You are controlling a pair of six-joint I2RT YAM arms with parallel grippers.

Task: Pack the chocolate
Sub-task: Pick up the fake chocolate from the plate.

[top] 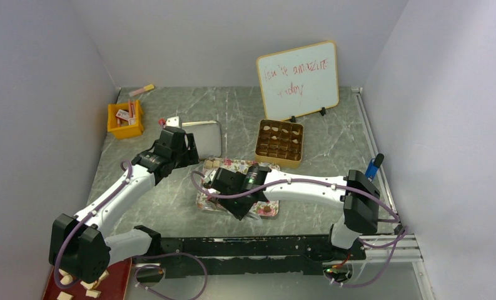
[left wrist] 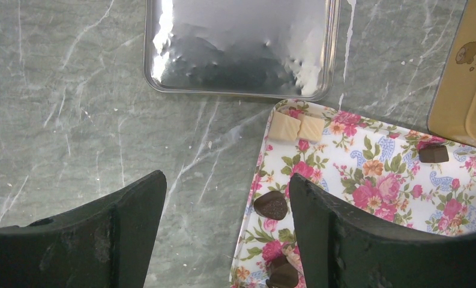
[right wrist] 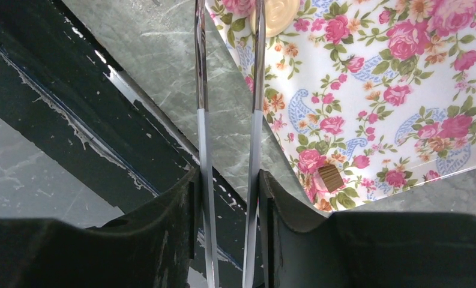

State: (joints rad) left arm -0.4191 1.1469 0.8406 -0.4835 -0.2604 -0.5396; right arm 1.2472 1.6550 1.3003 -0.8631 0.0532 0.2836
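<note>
right tool clamped on metal tongs, left tool apart, whiteboard reads "amazing today"

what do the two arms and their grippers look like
Both the left arm and right arm have white links, black joint housings and lilac cables looping alongside. The left gripper and right gripper have broad, matte black, wedge-shaped fingers, scuffed pale.

Small chocolates scattered on floral tray
</note>
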